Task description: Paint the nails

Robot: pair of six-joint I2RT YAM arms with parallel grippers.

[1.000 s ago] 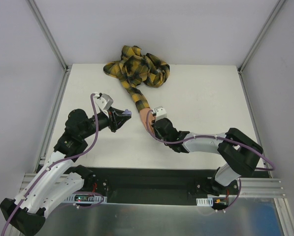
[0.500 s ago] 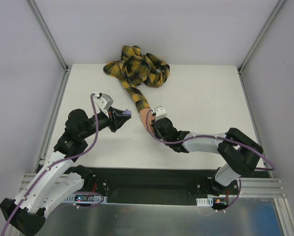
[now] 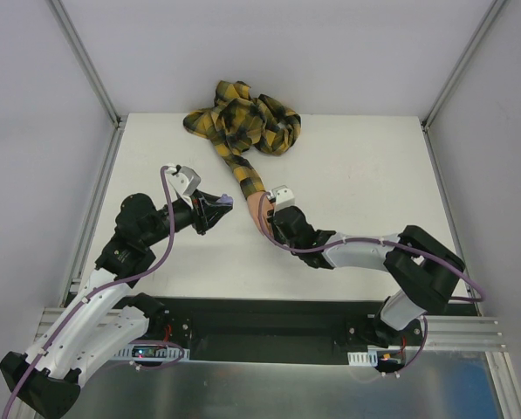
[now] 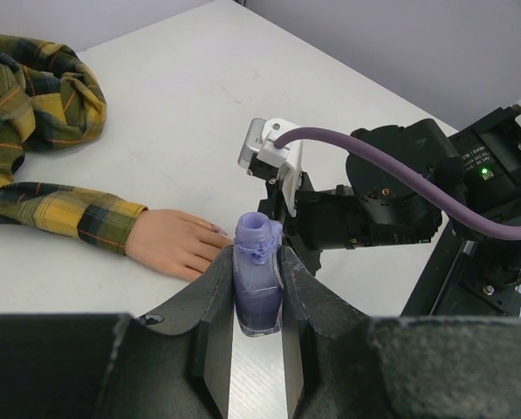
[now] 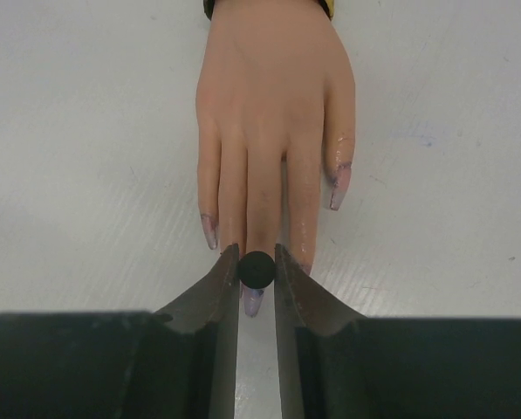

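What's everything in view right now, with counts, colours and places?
Mannequin hand: one, peach, flat on the table.
Nails: at least three showing, pinkish-purple, on its fingertips.
Sleeve: one, yellow-black plaid, wrist to heap at far edge.
Bottle: one, purple, uncapped, in the left claw.
Cap: one, black, in the right claw over the fingertips.
Table: one, white, under everything.
Left arm, right arm: black and white, bases at near edge; both claws gripping.

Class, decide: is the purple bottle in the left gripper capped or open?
Open: the bottle shows a bare, capless neck in the left gripper.
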